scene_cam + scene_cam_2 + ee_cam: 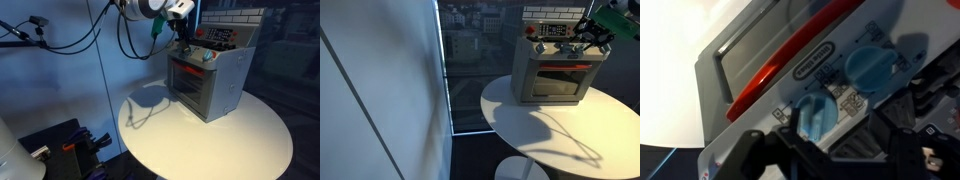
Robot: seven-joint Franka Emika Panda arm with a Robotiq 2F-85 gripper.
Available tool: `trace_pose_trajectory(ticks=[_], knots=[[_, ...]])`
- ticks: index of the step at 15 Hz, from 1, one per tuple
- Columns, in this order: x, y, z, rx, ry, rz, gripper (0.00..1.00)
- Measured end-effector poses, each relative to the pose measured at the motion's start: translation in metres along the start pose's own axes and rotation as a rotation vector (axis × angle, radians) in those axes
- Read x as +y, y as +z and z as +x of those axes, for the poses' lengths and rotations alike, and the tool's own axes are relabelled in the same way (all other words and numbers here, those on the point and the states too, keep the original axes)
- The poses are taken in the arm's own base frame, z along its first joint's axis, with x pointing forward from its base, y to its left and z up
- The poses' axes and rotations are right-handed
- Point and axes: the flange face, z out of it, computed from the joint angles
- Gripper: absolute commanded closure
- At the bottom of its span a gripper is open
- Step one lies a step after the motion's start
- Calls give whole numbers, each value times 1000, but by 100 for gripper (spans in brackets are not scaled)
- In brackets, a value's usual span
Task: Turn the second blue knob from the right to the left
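Note:
A grey toy oven (212,85) stands on a round white table in both exterior views and also shows here (555,72). Its control panel fills the wrist view, with two blue knobs: one (820,115) close to my fingers and another (872,66) further up and right. My gripper (184,40) hovers at the oven's top panel, also seen in an exterior view (588,35). In the wrist view its black fingers (830,150) are spread, and the nearer blue knob sits just in front of them, closer to the left finger. No contact with the knob is visible.
The round white table (235,145) carries only the oven, also in an exterior view (545,135). A red button (529,30) sits on the oven's panel. Cables (128,30) hang behind my arm. A glass wall (470,60) stands beside the table.

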Motion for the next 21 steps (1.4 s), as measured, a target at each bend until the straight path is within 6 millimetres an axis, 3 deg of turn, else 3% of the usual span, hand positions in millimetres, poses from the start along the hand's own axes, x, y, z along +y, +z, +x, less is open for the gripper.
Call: trace_pose_trajectory(ticks=[6,9,11,21], knots=[[6,1,2,0,6,-9,50],[7,2,3,1,8,-11,68],[8,1,4,4,10,-11,88],[9,0,5,5,18,-11,89]])
